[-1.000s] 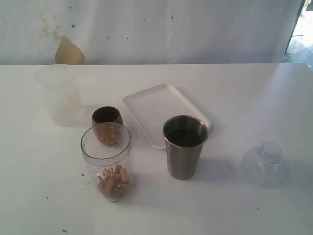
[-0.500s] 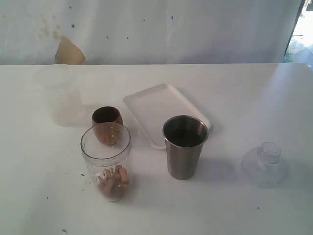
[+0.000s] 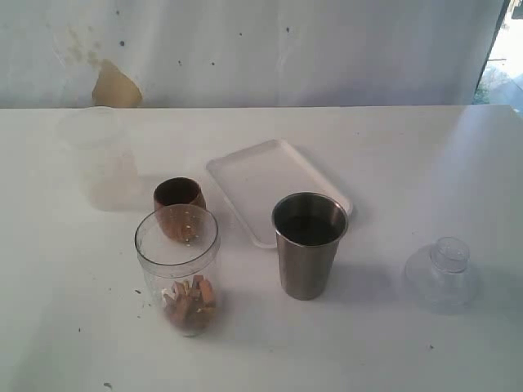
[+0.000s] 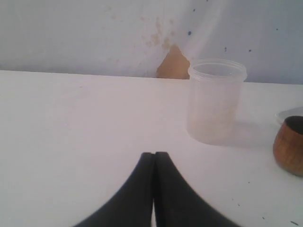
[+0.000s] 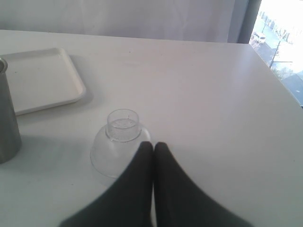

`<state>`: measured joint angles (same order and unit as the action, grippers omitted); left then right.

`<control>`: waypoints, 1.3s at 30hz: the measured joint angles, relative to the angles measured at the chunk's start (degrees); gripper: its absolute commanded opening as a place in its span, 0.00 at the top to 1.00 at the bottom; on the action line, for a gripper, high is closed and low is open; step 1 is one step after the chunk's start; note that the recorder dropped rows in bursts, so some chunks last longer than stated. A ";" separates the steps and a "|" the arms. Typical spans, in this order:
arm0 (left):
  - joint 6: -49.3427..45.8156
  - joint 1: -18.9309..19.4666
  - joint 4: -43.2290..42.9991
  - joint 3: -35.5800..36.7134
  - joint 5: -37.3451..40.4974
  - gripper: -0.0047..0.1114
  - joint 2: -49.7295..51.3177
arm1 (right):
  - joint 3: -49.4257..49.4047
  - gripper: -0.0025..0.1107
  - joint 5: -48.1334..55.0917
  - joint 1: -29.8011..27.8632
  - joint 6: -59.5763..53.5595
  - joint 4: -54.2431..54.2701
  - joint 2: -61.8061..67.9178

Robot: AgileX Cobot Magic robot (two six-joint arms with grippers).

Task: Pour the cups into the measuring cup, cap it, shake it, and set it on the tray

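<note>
The left pincer point(image 4: 154, 160) was pressed together, its two dark fingertips meeting in a thin seam, and it pinched nothing as it hung above a bare stretch of the white tabletop point(image 4: 71, 123). Beyond it stood a frosted translucent beaker point(image 4: 215, 101), upright and uncapped, with the brown wooden cup point(image 4: 289, 146) near it on the side towards the tray. The right pincer point(image 5: 153, 147) was likewise pressed together and empty, its tips pointing at a clear domed lid point(image 5: 120, 142) that sat wide rim down with its narrow neck upward; whether the tips touched the dome could not be told. In the exterior view, the measuring cup point(image 3: 177, 269) stood upright and uncapped near the front of the tabletop on the left side, with a small heap of tan and orange-brown bits at its bottom. The wooden cup stood upright just behind it, partly seen through the clear rim, and whether the two touched could not be told. The brushed-steel tumbler point(image 3: 309, 245) stood upright to the right of them, just at the near corner of the white tray point(image 3: 261, 175), its inside too dark to read. The tray lay flat and bare at the middle. The lid sat well apart on the right.
</note>
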<state>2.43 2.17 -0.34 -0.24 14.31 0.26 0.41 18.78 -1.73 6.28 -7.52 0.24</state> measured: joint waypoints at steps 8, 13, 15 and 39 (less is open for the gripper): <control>-2.43 0.00 0.00 0.00 -0.35 0.96 0.00 | 0.00 0.98 0.00 0.00 0.00 0.00 0.00; -2.43 0.00 0.00 0.00 -0.35 0.96 0.00 | 0.00 0.98 0.00 0.00 0.00 0.00 0.00; -2.43 0.00 0.00 0.00 -0.35 0.96 0.00 | 0.00 0.98 0.00 0.00 0.00 0.00 0.00; -2.43 0.00 0.00 0.00 -0.58 0.96 0.00 | -0.27 0.98 -16.72 0.00 2.13 -1.76 0.00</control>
<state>0.00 2.17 -0.34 -0.24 13.73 0.26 0.13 2.06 -1.73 8.41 -9.28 0.24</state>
